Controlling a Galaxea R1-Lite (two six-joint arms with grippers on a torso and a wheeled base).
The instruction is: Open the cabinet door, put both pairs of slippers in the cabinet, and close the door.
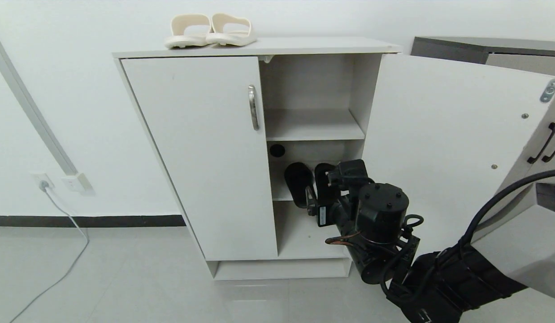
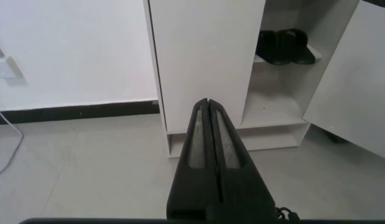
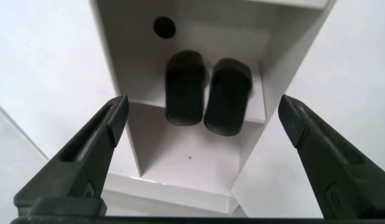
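The white cabinet (image 1: 201, 152) has its left door closed and its right door (image 1: 439, 143) swung wide open. A pair of black slippers (image 1: 300, 181) (image 3: 208, 93) (image 2: 285, 46) lies side by side on the middle shelf. On top of the cabinet (image 1: 322, 44), at the left, rests a pair of cream slippers (image 1: 210, 30). My right gripper (image 1: 320, 188) (image 3: 203, 102) hovers just in front of the middle shelf, open wide with nothing between its fingers. My left gripper (image 2: 208, 109) is shut and empty, held low over the floor in front of the cabinet.
A grey cabinet (image 1: 483, 49) stands behind the open door at the right. A wall socket (image 1: 44, 183) with a white cable (image 1: 75, 251) trailing onto the floor is at the left. The top shelf (image 1: 311, 125) and the bottom shelf (image 1: 300, 233) are bare.
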